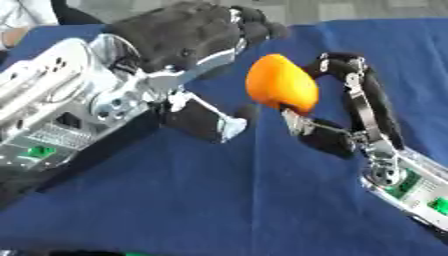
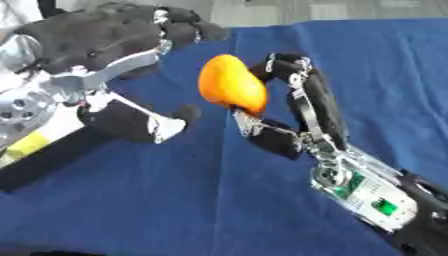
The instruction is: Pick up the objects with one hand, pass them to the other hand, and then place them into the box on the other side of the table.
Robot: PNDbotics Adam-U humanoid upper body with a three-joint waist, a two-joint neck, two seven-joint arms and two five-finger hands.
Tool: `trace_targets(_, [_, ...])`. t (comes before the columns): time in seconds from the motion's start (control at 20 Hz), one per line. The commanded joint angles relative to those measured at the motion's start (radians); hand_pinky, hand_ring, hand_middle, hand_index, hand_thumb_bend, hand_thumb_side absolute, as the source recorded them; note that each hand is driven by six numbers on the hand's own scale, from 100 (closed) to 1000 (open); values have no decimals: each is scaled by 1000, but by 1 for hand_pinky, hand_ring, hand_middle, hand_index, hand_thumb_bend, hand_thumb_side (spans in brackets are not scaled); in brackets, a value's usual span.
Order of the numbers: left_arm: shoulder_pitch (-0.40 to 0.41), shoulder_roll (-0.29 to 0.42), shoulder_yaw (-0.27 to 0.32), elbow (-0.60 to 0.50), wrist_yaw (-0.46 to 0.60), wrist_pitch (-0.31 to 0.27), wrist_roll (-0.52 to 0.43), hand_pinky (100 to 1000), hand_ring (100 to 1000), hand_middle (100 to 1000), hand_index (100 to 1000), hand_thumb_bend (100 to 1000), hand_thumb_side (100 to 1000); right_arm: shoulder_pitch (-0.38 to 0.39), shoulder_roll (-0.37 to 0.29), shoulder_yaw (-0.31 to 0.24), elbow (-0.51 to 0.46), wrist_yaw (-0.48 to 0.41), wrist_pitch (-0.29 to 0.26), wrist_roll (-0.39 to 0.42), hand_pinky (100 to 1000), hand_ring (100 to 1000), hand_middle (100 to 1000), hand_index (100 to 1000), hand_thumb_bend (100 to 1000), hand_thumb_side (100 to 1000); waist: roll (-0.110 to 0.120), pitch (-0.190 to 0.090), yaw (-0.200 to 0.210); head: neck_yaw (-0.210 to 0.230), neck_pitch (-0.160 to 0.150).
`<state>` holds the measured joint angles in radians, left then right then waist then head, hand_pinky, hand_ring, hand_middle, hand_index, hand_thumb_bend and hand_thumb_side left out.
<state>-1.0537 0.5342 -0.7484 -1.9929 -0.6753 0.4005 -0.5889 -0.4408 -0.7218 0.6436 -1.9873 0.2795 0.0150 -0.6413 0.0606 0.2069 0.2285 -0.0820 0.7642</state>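
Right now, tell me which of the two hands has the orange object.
The right hand: its fingers curl round the orange object, pinching it above the blue table. The left hand sits beside it, holding nothing.
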Motion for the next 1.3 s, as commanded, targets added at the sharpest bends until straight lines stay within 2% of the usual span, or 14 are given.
trace_targets(0.05, [-8, 1, 6, -7, -22, -12, -34, 844, 846, 854, 988, 356, 353, -19, -4, -5, -13, 12, -19, -5, 564, 503, 411, 559, 168, 100, 12, -16, -1, 5, 6])
trace_targets(0.15, [-7, -1, 6, -7, -34, -26, -55, 843, 846, 850, 981, 385, 372, -20, -3, -6, -13, 16, -25, -7, 565, 503, 411, 559, 168, 100, 12, -14, -2, 7, 6])
trace_targets(0.4, [-4, -6, 12, -7, -70, -30, -76, 840, 846, 849, 1000, 379, 358, -21, -1, -1, -13, 29, -46, -8, 566, 503, 410, 558, 166, 100, 12, -12, -4, 13, 6])
trace_targets(0.65, [3, -21, 19, -7, -99, 14, -23, 825, 814, 815, 975, 301, 296, -17, 2, 7, -13, 39, -56, 5, 567, 504, 412, 558, 168, 100, 11, -9, -5, 19, 6])
trace_targets(0.8, [4, -29, 16, -7, -91, 30, 42, 816, 799, 795, 927, 302, 284, -15, 4, 11, -13, 44, -59, 17, 568, 503, 412, 558, 168, 100, 10, -8, -5, 23, 6])
trace_targets(0.9, [3, -32, 12, -7, -86, 31, 69, 815, 800, 795, 926, 315, 288, -15, 5, 15, -13, 48, -65, 25, 568, 505, 412, 558, 168, 100, 10, -6, -5, 26, 6])
trace_targets(1.3, [6, -40, 0, -7, -90, 33, 66, 818, 799, 793, 911, 279, 301, -14, 11, 26, -13, 67, -96, 45, 570, 507, 412, 557, 166, 100, 10, 0, -8, 36, 6])
